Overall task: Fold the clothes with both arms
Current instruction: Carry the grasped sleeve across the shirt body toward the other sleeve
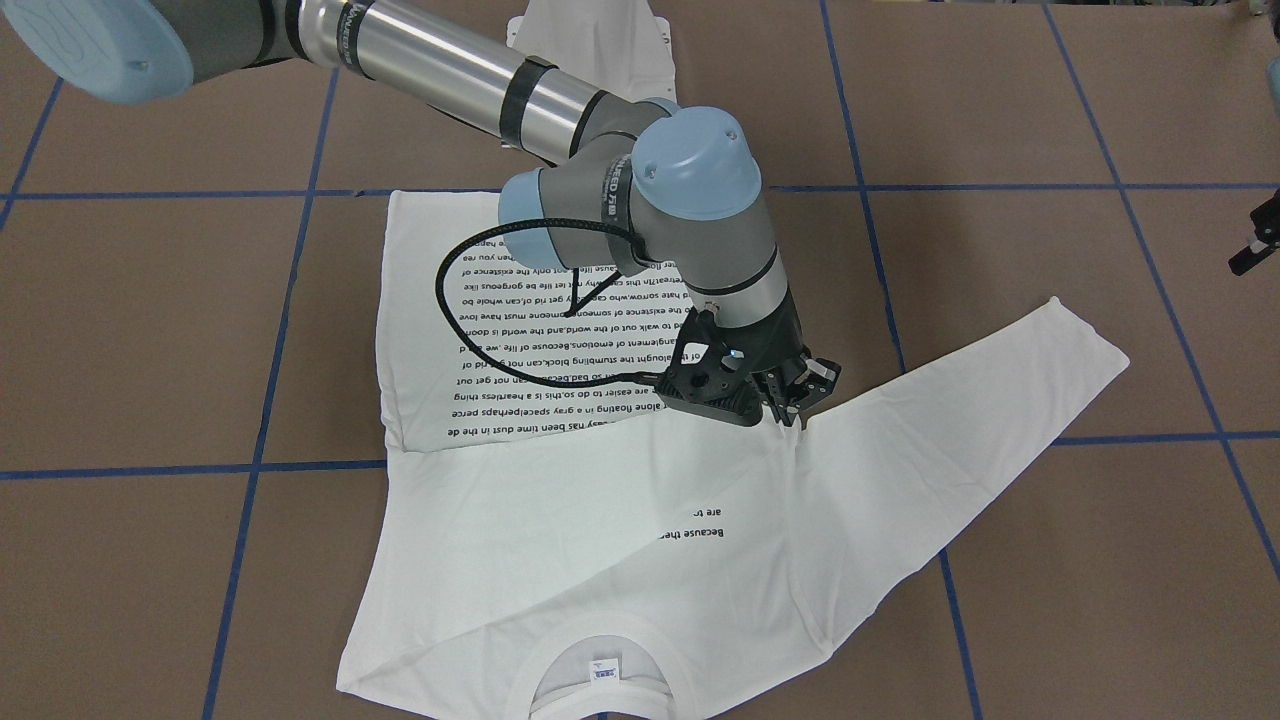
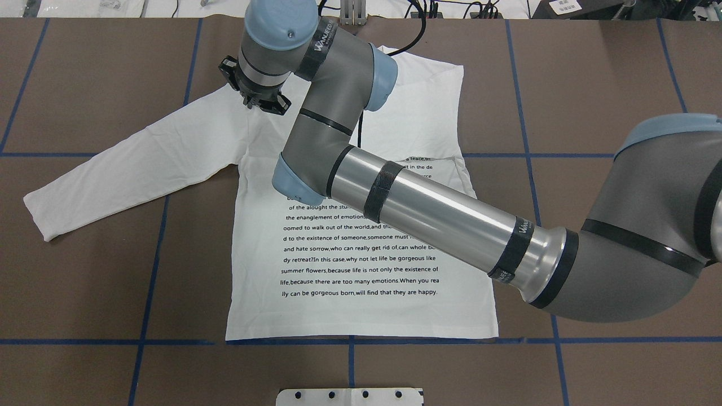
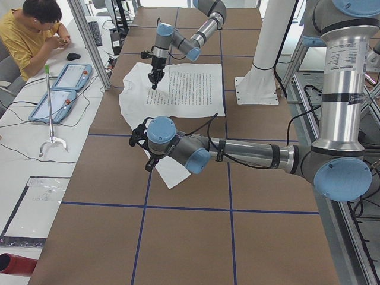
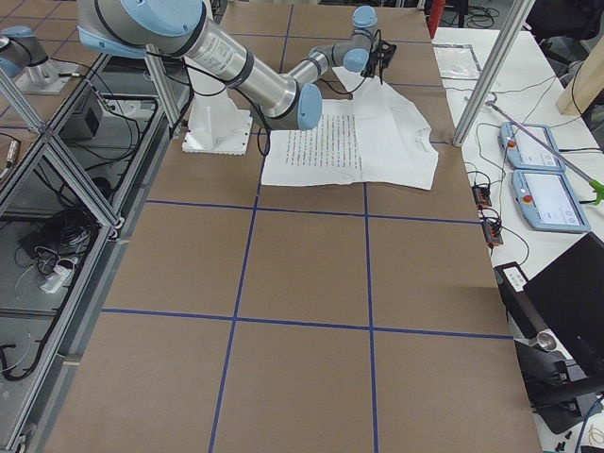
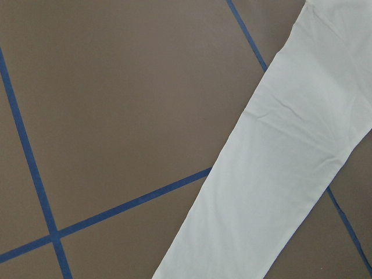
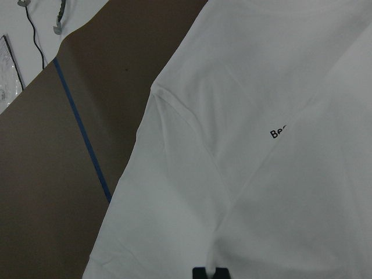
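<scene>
While the white T-shirt [image 2: 361, 265] lies flat mid-worktop [image 2: 592, 67] with its printed lines up, one long sleeve [image 2: 130, 169] stretches out toward 8 o'clock in the overhead view. The right arm [image 2: 428, 214] extends across the shirt. The right gripper [image 1: 793, 400] sits at the sleeve's shoulder seam, near 11 o'clock, its fingers drawn together on a small pucker of cloth. The left gripper [image 3: 150, 161] hangs above the sleeve, and it is spread wide. The step in hand looks like folding this sleeve over the body. The next move probably calls for the left gripper to descend and take the cuff end, so both can carry the sleeve toward 3 o'clock without dragging the body
</scene>
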You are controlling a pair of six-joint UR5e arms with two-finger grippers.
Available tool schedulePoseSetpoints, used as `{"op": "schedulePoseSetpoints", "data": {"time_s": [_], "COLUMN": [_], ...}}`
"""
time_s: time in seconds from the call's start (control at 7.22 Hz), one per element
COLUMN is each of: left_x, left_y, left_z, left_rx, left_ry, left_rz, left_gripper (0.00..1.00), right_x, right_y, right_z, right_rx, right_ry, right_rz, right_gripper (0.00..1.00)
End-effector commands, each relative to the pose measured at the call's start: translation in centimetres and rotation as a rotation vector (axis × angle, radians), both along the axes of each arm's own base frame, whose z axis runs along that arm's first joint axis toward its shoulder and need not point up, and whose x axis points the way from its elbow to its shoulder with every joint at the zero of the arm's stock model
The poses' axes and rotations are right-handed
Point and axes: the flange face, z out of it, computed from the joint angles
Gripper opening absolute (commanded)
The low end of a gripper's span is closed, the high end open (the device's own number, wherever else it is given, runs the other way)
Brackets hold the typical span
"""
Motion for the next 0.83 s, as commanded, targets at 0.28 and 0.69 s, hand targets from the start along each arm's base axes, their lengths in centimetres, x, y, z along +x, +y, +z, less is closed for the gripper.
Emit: {"op": "schedulePoseSetpoints", "data": {"time_s": [0.28, 0.69], "left_x": [7.3, 11.4], "left_y": [0.0, -0.7], "left_z": [4.4, 10.2], "left_rx": [-0.227, -0.360], "left_ry": [-0.003, -0.026], "left_rz": [0.056, 0.088], "left_gripper": [1.00, 0.93], "right_x": [-0.9, 3.9], "right_y": [0.4, -0.2], "right_z": [-3.6, -0.7], "right_rx": [-0.027, -0.027], "right_ry": [-0.011, 0.015], "right_rz": [0.087, 0.115], "right_gripper": [0.99, 0.99]}}
